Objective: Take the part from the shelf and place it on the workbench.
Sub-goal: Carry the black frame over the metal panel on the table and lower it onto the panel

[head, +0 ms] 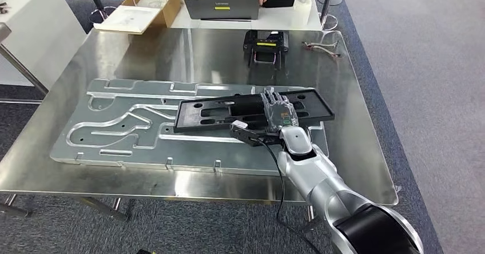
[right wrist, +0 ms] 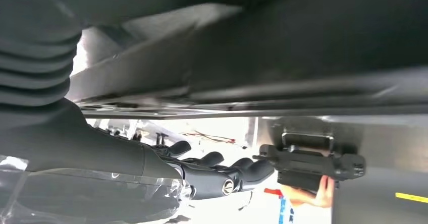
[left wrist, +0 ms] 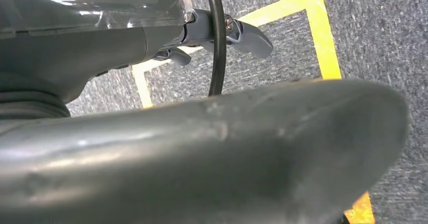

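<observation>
From high on the body we look forward and down over the steel workbench (head: 366,151), taking in its whole top and the grey carpet around it. Our right wrist camera sits very close behind the right hand (right wrist: 212,176), just above the workbench (right wrist: 383,148), and shares with the head view the small black device (head: 265,45) (right wrist: 315,166) at the far edge. Our left wrist camera faces the carpet's yellow floor tape (left wrist: 323,37).

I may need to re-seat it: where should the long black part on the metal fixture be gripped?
Grip the black part at its near long edge, coming from the robot's side. It lies flat and thin, its cutouts offer finger holds, and the right hand is moving just above it.
</observation>
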